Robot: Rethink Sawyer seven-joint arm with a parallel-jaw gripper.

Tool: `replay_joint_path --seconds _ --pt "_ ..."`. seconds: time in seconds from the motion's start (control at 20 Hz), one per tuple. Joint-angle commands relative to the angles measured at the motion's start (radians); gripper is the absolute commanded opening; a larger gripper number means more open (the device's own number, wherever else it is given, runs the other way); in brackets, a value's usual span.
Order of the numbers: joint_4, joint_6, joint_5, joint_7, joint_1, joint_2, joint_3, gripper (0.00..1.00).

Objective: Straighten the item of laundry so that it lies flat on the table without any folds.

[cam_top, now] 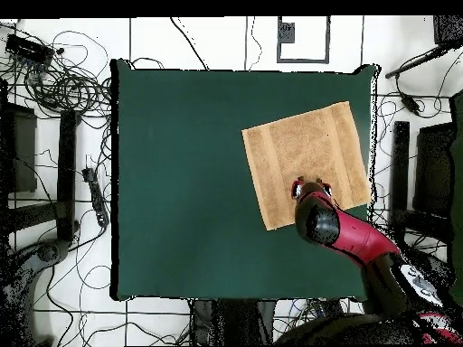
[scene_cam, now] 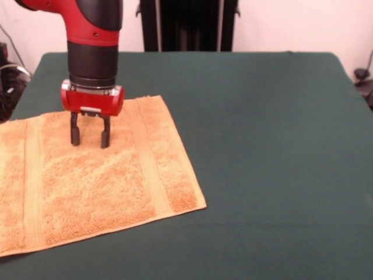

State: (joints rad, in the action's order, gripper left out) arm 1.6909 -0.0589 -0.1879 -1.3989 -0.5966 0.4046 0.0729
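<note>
The orange-tan terry towel (scene_cam: 93, 178) lies spread flat on the dark green table (scene_cam: 262, 146), at the left in the front view, with band stripes near its left and right edges. Its left part runs past the picture's edge. In the overhead view the towel (cam_top: 303, 154) lies near the table's right edge (cam_top: 372, 117), slightly turned. My gripper (scene_cam: 89, 139) hangs from the red and black arm over the towel's far part, its two dark fingers (scene_cam: 75, 135) open with the tips at or just above the cloth. It holds nothing. The gripper's tips show just past the arm's end in the overhead view (cam_top: 310, 188).
Cables and stands (cam_top: 63, 90) lie on the floor around the table. A black stand (scene_cam: 186, 23) rises behind the table's far edge. Bare green cloth stretches right of the towel in the front view.
</note>
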Motion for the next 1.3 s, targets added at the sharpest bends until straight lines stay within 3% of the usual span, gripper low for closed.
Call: replay_joint_path --seconds 0.05,0.45,0.65,1.3 --pt "0.204 0.107 0.105 -0.301 0.155 -0.144 0.038 1.0" --pt "0.247 0.143 0.167 -0.263 0.123 -0.135 0.07 1.0" --pt "0.256 0.101 0.191 -0.274 0.167 -0.155 0.046 1.0" --pt "0.346 0.036 0.17 -0.256 0.149 -0.123 0.077 1.0"
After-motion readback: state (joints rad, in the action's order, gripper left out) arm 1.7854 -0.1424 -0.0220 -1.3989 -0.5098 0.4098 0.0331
